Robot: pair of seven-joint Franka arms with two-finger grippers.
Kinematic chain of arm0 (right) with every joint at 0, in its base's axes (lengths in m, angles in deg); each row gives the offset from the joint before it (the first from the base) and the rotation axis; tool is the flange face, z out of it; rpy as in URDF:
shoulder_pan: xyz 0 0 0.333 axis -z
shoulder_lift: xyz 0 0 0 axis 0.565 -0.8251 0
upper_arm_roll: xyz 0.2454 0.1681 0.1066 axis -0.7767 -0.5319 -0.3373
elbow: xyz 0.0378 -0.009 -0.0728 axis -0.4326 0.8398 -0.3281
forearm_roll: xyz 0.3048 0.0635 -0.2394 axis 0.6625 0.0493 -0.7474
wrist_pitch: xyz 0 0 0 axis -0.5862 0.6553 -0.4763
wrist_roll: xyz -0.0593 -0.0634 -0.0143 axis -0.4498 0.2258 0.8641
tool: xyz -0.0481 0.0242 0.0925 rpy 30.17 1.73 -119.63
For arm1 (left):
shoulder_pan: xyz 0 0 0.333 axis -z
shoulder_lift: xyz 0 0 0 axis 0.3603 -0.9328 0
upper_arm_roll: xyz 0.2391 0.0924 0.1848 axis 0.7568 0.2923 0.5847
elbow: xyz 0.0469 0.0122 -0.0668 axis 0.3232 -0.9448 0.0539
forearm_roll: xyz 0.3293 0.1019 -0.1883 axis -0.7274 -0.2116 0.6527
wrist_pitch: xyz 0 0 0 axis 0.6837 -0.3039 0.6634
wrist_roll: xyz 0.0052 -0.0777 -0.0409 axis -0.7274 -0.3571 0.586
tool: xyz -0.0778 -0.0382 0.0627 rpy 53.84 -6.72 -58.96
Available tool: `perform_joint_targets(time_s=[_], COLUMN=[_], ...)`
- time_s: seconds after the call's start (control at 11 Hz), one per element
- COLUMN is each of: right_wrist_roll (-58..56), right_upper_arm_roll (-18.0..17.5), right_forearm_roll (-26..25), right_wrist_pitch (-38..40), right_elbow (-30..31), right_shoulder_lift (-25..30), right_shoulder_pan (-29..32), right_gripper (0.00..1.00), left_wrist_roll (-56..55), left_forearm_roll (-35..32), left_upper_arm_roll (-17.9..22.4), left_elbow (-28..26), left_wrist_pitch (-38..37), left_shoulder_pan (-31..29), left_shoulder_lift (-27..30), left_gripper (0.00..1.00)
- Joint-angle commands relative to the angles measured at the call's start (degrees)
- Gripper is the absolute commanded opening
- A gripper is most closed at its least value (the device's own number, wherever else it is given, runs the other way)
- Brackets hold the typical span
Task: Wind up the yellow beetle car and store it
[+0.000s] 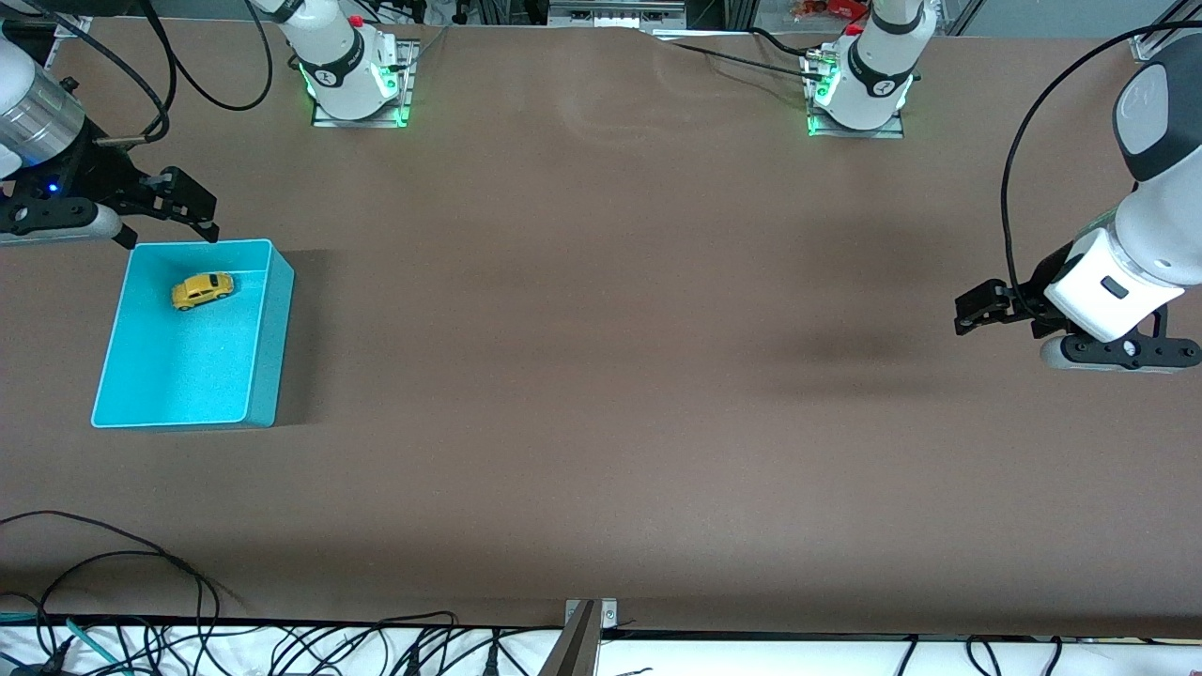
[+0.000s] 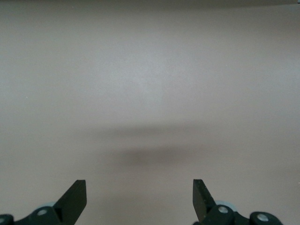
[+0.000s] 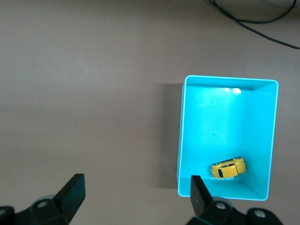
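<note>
Yellow beetle car (image 1: 202, 290) is seen inside turquoise bin (image 1: 266, 352), in bin's part farthest from front camera, long axis across bin. Right gripper (image 1: 169, 211), fingers spread, empty, is held above bin's farthest rim, nearer arm. Left gripper (image 1: 986, 310), fingers spread, waits well apart.

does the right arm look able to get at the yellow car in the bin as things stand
Probably yes. The right hand hangs open over the table beside the turquoise bin, whose top is open. The yellow beetle car sits alone inside with nothing covering it.
</note>
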Motion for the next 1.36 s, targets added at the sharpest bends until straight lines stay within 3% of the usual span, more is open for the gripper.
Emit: perform_joint_targets(time_s=[0.0, 1.27], right_wrist_roll=[-0.6, -0.6], right_upper_arm_roll=[0.0, 0.5], right_forearm_roll=[-0.6, -0.6], right_wrist_pitch=[1.4, 2.2], right_elbow=[-0.8, -1.1], right_shoulder_lift=[0.4, 0.4], right_shoulder_pan=[0.1, 0.1], right_gripper=[1.00, 1.00], left_wrist_roll=[1.0, 0.9], left_forearm_roll=[-1.6, -1.5], left_upper_arm_roll=[0.5, 0.5], left_elbow=[1.5, 1.6], left_wrist_pitch=[-1.3, -1.3], left_shoulder_pan=[0.8, 1.1], left_shoulder_lift=[-0.4, -0.4], left_gripper=[1.00, 1.00])
